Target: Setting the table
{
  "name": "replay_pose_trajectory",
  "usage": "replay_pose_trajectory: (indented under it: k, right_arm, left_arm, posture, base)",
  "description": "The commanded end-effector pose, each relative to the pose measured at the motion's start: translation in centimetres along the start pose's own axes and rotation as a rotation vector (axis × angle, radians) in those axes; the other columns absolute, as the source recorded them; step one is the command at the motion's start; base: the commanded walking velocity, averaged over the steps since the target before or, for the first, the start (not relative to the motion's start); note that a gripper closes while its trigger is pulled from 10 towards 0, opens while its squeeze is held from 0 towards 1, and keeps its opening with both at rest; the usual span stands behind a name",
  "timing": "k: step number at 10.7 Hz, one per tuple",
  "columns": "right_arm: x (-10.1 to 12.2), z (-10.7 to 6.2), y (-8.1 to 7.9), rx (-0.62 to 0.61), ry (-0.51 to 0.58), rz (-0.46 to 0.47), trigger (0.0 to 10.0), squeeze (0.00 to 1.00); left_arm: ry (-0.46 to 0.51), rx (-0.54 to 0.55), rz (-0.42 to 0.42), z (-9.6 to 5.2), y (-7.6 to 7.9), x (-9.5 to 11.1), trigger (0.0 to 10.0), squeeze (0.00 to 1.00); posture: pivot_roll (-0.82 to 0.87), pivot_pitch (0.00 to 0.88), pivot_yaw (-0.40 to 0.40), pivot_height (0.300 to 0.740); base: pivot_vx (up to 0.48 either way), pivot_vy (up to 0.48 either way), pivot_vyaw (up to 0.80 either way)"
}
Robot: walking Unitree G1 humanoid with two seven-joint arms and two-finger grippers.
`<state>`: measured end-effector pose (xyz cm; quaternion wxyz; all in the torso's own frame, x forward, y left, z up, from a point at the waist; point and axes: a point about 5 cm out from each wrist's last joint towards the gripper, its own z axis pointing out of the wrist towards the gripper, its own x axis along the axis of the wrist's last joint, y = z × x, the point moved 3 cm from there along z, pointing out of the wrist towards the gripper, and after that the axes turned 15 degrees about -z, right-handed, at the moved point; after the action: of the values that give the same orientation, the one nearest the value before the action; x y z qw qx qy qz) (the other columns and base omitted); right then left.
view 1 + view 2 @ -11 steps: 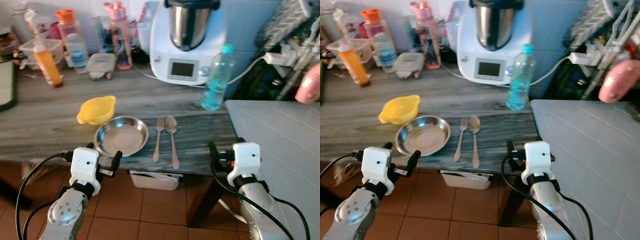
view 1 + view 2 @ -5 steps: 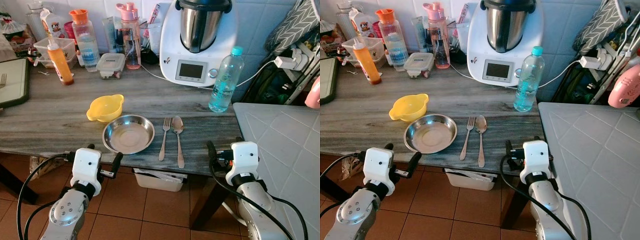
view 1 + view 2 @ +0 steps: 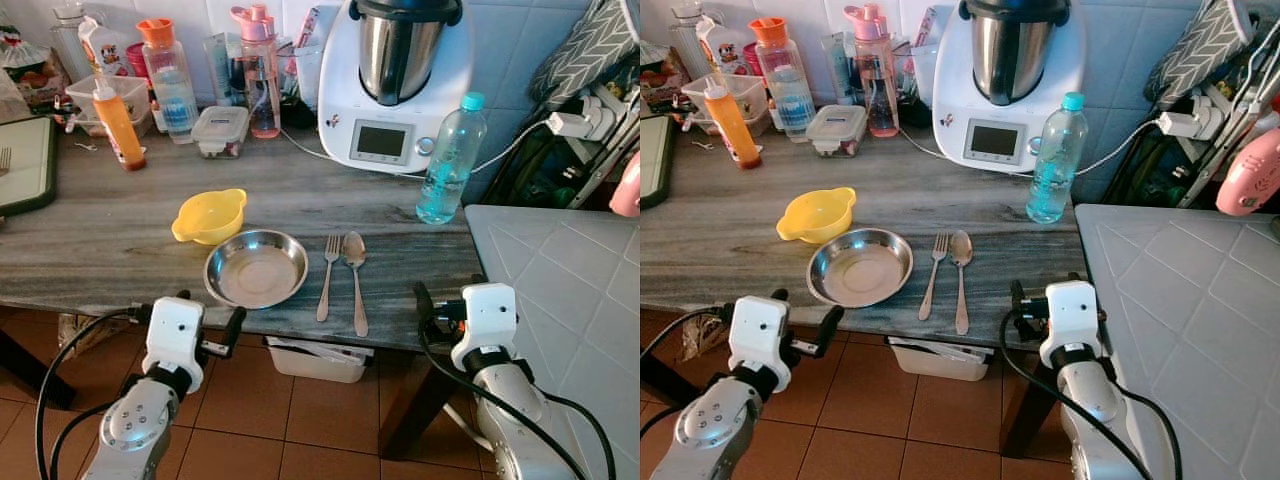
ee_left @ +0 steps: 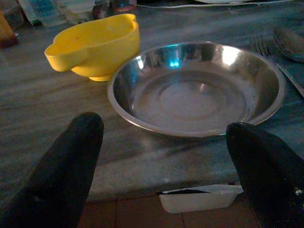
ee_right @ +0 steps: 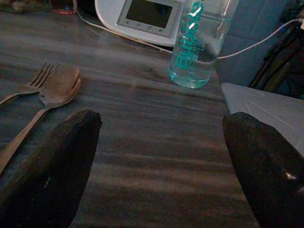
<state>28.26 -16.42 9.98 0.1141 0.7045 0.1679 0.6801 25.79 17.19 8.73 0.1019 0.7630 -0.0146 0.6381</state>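
A steel plate point(image 3: 256, 268) lies near the front edge of the grey wooden table point(image 3: 90, 240). Just behind it to the left sits a yellow bowl point(image 3: 209, 215). A fork point(image 3: 327, 276) and a spoon point(image 3: 355, 278) lie side by side right of the plate. My left gripper point(image 3: 190, 310) is held low before the table edge, open, facing the plate point(image 4: 194, 90) and the bowl point(image 4: 95, 45). My right gripper point(image 3: 450, 292) is open at the table's front right corner, with the spoon point(image 5: 52, 90) and a water bottle point(image 5: 202, 42) ahead of it.
A white kitchen machine point(image 3: 400, 80), the water bottle point(image 3: 445, 160), an orange sauce bottle point(image 3: 118, 125), a lidded container point(image 3: 222, 130) and several bottles line the back. A dark tray point(image 3: 25, 160) lies far left. A pale tiled surface point(image 3: 560, 270) adjoins on the right. A white bin point(image 3: 310, 357) sits under the table.
The camera has shifted and steadied, so the whole scene sits a little differently. The plate, bowl and cutlery have not moved, and both grippers stay open in place.
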Motion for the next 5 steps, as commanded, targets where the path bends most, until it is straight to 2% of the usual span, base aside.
replay_pose_trajectory:
  k: [1, 2, 4, 5]
  right_arm:
    - [-0.02, 0.27, 0.35, -0.01, -0.001, -0.003, 10.0, 0.0]
    - [0.02, 0.35, 0.4, -0.011, 0.001, -0.005, 10.0, 0.0]
    - [0.1, 0.46, 0.56, -0.017, 0.002, -0.006, 10.0, 0.0]
    - [0.08, 0.43, 0.57, -0.016, 0.002, -0.008, 10.0, 0.0]
  left_arm:
    - [-0.01, 0.001, 0.002, 0.2, 0.03, -0.13, 10.0, 0.0]
    - [-0.012, 0.0, 0.002, 0.22, 0.0, -0.22, 10.0, 0.0]
    - [-0.017, -0.001, 0.0, 0.3, 0.08, -0.46, 10.0, 0.0]
    - [-0.019, -0.004, -0.001, 0.3, 0.12, -0.53, 10.0, 0.0]
  posture:
    - [0.11, 0.0, 0.009, 0.74]
    - [0.1, 0.0, 0.008, 0.74]
    - [0.1, 0.0, 0.008, 0.74]
    - [0.1, 0.0, 0.008, 0.74]
  base:
    - [0.0, 0.0, 0.0]
    - [-0.292, 0.0, 0.0]
    - [0.0, 0.0, 0.0]
    - [-0.266, 0.0, 0.0]
